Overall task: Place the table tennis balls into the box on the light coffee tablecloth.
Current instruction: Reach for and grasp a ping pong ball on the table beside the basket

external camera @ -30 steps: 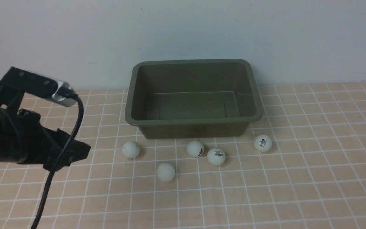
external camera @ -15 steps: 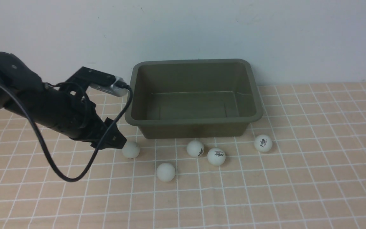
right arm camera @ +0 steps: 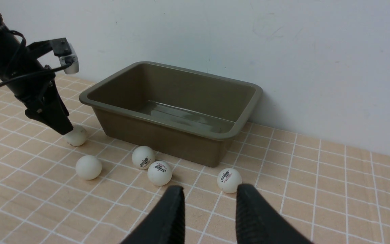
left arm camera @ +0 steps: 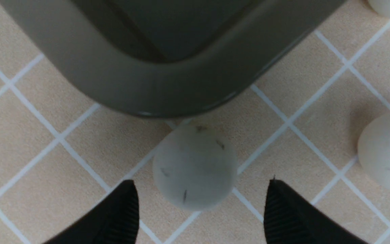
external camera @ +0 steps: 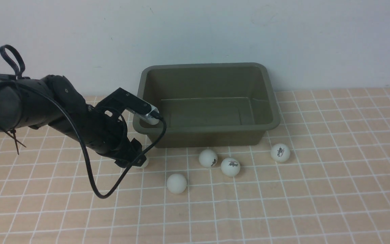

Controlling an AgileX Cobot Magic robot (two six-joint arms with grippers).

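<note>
Swung in from the far left: left gripper (left arm camera: 200, 203), jaws spread, now straddling the leftmost table tennis ball (left arm camera: 194, 166) just near of the box (external camera: 208, 101) corner. Right gripper (right arm camera: 209, 200) part open, idle. Risk: off-centre closing could squirt the ball away.

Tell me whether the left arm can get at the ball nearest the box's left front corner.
Probably yes: the left tool is open just short of that ball, with nothing between. The box rim sits close behind it.
</note>
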